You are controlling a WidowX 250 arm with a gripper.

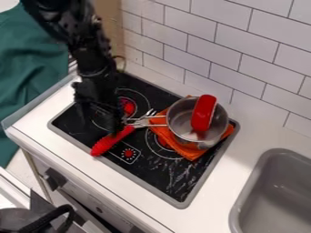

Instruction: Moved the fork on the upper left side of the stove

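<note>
The largest item on site is the white tiled wall, running behind the white surface. Set into the surface is the black toy stove, a grey rim around it and ring markings with red centres on its top. The black arm enters at the upper left and hangs over the stove's left part. Dark green fabric covers an area at the left edge, and a grey sink lies to the right of the stove. A metal pot sits upright on the stove's right part, over an orange cloth whose corners stick out around it. The pincer is low over the stove's left part, beside the fork; how far open it is, and whether it has hold of anything, I cannot tell. The fork lies slantwise across the stove, its red handle towards the front rim and its metal tines near the pot's wire handle. A red oblong item leans inside the pot. A dark knob is fitted on the front panel.
</note>
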